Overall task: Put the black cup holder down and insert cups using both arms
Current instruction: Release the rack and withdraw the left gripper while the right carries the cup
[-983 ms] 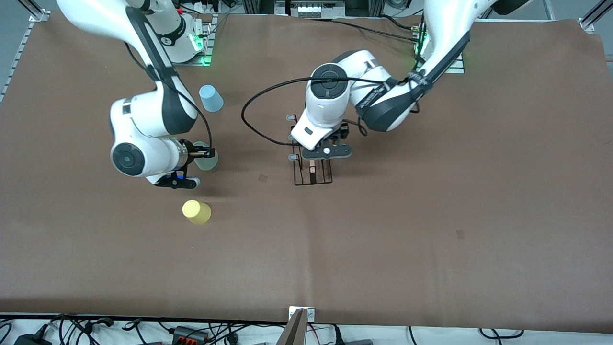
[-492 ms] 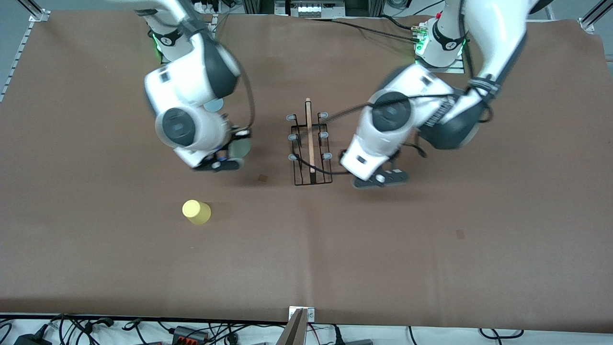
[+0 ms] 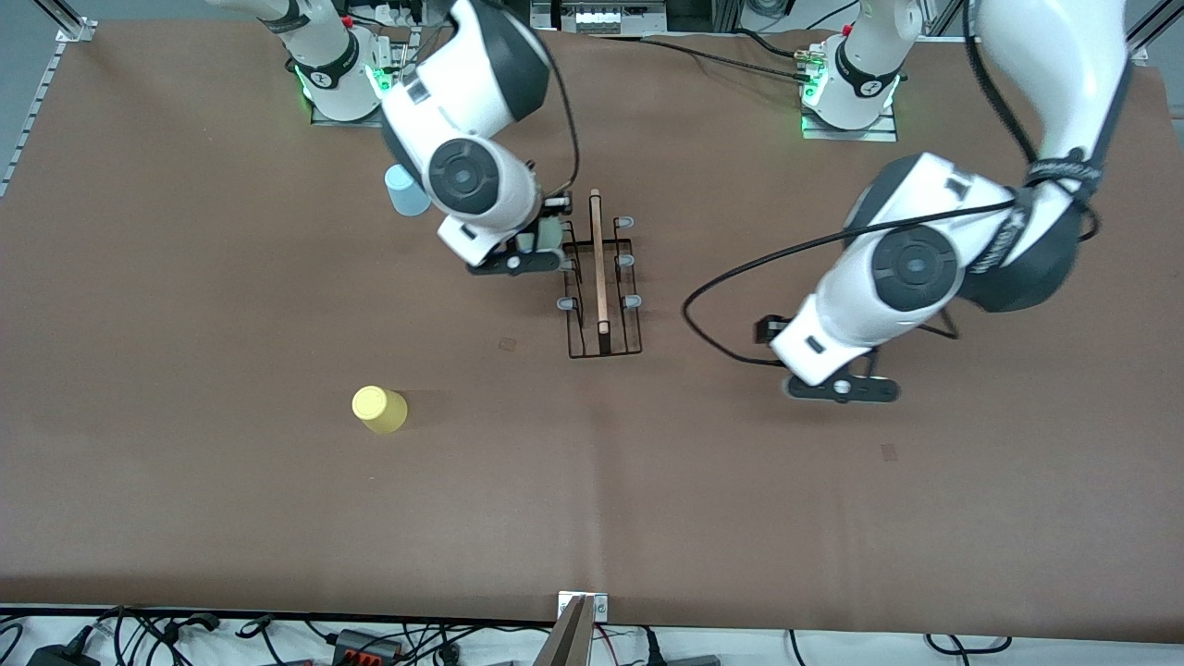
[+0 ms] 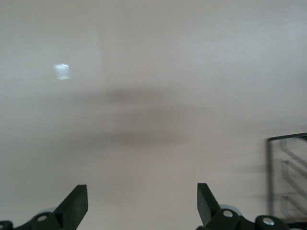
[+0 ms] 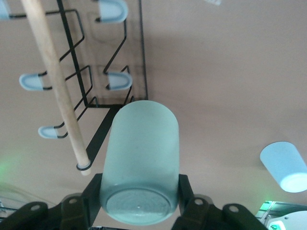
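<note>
Front view: the black cup holder [image 3: 599, 287] has been released by the spread left gripper [image 3: 842, 388]; the mint green cup [image 5: 140, 163], pinched by the right gripper [image 3: 518, 262], has been carried beside it for insertion.

Even overhead light, soft shadows (left wrist view blurred).

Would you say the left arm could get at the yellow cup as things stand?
Probably not easily. The left gripper is open and empty, but the yellow cup stands toward the right arm's end, with the black cup holder between them, so it is a long reach across.
</note>
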Action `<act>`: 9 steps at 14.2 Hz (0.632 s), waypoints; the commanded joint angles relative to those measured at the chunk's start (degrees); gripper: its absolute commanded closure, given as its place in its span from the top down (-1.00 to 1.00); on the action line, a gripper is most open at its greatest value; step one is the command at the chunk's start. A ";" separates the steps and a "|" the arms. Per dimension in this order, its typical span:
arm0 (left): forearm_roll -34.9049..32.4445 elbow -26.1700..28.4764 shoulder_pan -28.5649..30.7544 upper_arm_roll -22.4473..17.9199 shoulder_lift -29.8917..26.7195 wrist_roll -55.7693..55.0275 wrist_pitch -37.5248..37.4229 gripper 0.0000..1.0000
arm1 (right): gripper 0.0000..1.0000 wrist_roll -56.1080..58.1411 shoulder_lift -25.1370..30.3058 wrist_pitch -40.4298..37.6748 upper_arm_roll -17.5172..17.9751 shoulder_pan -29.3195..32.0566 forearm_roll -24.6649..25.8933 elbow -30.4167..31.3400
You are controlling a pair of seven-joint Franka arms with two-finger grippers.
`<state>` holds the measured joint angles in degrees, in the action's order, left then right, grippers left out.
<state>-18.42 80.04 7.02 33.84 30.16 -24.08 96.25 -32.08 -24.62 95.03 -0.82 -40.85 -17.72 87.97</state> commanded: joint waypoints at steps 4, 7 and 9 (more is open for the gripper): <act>9.63 6.10 -7.00 -20.62 -14.32 7.82 -3.60 1.00 | -0.47 -0.62 -3.06 -0.02 -0.58 -2.03 -2.05 -1.13; 14.53 5.30 -8.70 -29.61 -19.94 8.08 -5.18 1.00 | -0.47 -0.62 -3.51 0.67 -0.58 -2.04 -2.76 -1.13; 14.91 5.56 -7.38 -29.71 -22.85 9.92 -8.08 1.00 | -0.47 -0.62 -3.94 1.47 -0.58 -2.04 -2.76 -1.13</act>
<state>-5.14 83.07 -0.35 5.26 11.61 -15.95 89.85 -32.24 -27.86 96.26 -0.86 -42.40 -19.32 87.94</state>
